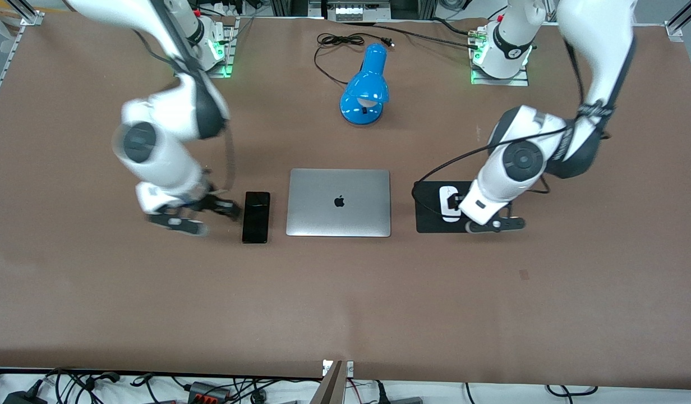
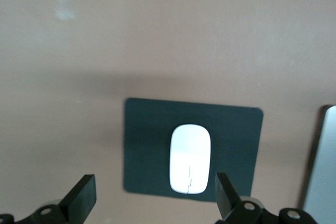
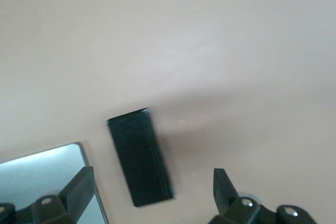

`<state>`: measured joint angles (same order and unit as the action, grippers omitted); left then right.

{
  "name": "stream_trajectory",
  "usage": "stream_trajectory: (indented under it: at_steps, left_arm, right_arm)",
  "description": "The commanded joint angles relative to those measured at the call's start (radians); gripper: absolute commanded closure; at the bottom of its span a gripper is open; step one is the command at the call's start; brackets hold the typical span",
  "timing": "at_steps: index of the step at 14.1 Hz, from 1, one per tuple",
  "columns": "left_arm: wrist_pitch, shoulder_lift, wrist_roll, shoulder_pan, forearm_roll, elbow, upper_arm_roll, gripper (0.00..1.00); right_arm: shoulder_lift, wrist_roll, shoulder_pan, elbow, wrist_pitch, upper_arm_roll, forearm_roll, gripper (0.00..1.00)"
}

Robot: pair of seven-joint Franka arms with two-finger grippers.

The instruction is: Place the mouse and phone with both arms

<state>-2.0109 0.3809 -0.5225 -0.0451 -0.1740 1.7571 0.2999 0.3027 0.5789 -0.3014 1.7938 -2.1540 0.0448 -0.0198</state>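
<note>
While the closed silver laptop (image 1: 338, 202) sits at the middle of the brown table (image 1: 345, 297), the 2 task items lie flat on either side of it. The phone (image 1: 256, 216) rests on the bare table just beside the laptop, toward the right arm's end, its long edge running parallel to the laptop's side and a narrow strip of table showing between them. The mouse (image 1: 447, 203) lies on the rectangular black mouse pad (image 1: 429, 221), which sits near the laptop toward the left arm's end. The left gripper (image 1: 459, 203) hangs well above the mouse pad, partly covering the mouse in the front view; in the left wrist view its fingers (image 2: 81, 198) are spread wide with the mouse (image 2: 190, 166) lying free on the pad (image 2: 144, 150) between them, nothing held. The right gripper (image 1: 202, 216) hangs high over the table just beside the phone, toward the right arm's end; in the right wrist view its fingers (image 3: 79, 190) are also spread wide and empty, the phone (image 3: 139, 157) lying between them and the laptop's corner (image 3: 50, 182) at the edge. A blue desk lamp (image 1: 365, 85) lies farther from the front camera than the laptop, its black cord (image 1: 337, 45) looped beside it.
</note>
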Motion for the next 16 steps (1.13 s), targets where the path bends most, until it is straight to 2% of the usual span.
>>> stream_trajectory:
  at_steps: [1,5,7,8,9,11,12,14,15,16]
  left_arm:
    - [0.205,0.015,0.080,0.022,-0.027,-0.230,0.002,0.00]
    - [0.486,-0.019,0.290,0.096,-0.009,-0.402,0.011,0.00]
    - [0.599,-0.053,0.379,0.131,0.045,-0.455,0.002,0.00]
    - [0.610,-0.094,0.403,0.142,0.100,-0.443,-0.014,0.00]
    - [0.612,-0.123,0.410,0.137,0.149,-0.427,-0.068,0.00]
    - [0.588,-0.213,0.516,0.078,0.238,-0.343,-0.239,0.00]
    - [0.543,-0.291,0.573,0.053,0.235,-0.264,-0.286,0.00]
    - [0.462,-0.426,0.582,0.050,0.228,-0.112,-0.289,0.00]
    - [0.431,-0.459,0.582,0.044,0.200,-0.070,-0.289,0.00]
    - [0.425,-0.471,0.584,0.015,0.138,-0.067,-0.288,0.00]
  right_arm:
    - [-0.043,-0.094,0.108,-0.048,0.133,-0.008,-0.002,0.00]
    - [-0.132,-0.371,0.272,-0.118,0.346,-0.006,-0.011,0.00]
    - [-0.128,-0.404,0.332,-0.261,0.513,-0.006,-0.009,0.00]
    - [-0.113,-0.419,0.359,-0.334,0.596,-0.008,-0.006,0.00]
    - [-0.099,-0.425,0.375,-0.385,0.646,-0.008,-0.002,0.00]
    - [-0.088,-0.419,0.393,-0.424,0.642,-0.006,0.003,0.00]
    - [-0.099,-0.407,0.398,-0.413,0.611,-0.008,0.004,0.00]
    - [-0.123,-0.419,0.400,-0.393,0.594,-0.019,0.011,0.00]
    - [-0.157,-0.418,0.401,-0.364,0.609,-0.020,0.011,0.00]
    - [-0.202,-0.415,0.404,-0.294,0.585,-0.025,0.018,0.00]
